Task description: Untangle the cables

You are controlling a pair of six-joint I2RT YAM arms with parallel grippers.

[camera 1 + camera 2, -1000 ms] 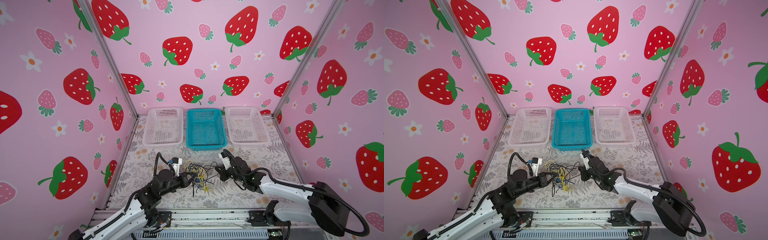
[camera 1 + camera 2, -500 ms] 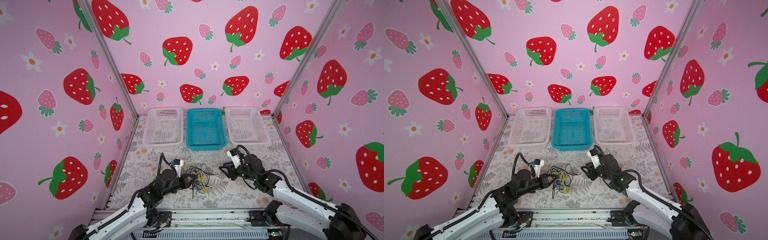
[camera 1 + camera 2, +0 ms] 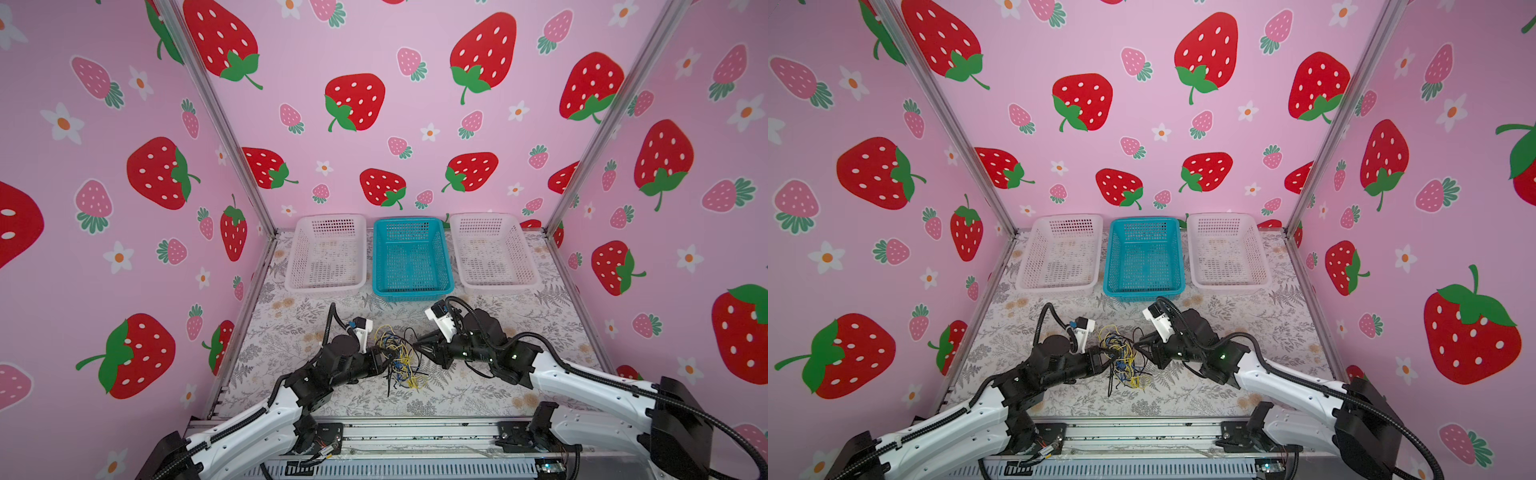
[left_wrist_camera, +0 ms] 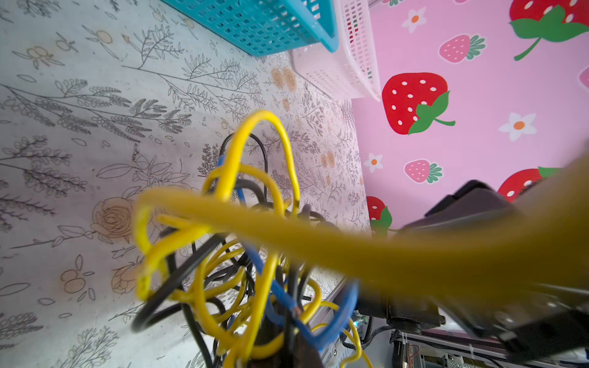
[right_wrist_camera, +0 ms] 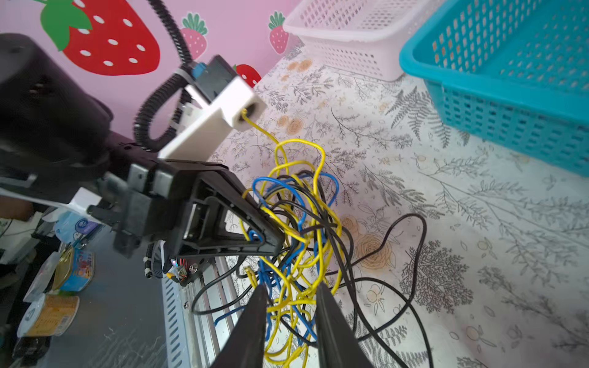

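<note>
Here we are at the front middle of the table (image 3: 291, 332), and the cables (image 3: 399, 359) sit in one knotted clump of yellow, blue and black right between the two arms, clear in both top views. The left gripper (image 3: 384, 360) comes in from the left with its jaws closed tight on the near side of the clump. The right wrist view shows it well: the left gripper (image 5: 271, 242) narrows to a point with blue and yellow strands pinched at the tip. The cables (image 5: 296, 229) bunch up there, raised off the surface, while black loops trail out and lie flat on the flowered table (image 5: 478, 223). One yellow strand climbs up and its end meets the white camera mount (image 5: 236, 105) on the left arm, and in the left wrist view a blurred yellow strand crosses right in front of the cables (image 4: 229, 255). Now the right gripper (image 3: 417, 347) reaches in from the other side, tips at the edge of the clump. Its fingers (image 5: 255, 318) stand apart, and at the right gripper (image 5: 291, 290) yellow and blue strands run through the gap, loose between the jaws, not squeezed. At the back wall the blue basket (image 3: 411, 291) stands in a row between two white baskets (image 3: 324, 286), well apart from the cables.
</note>
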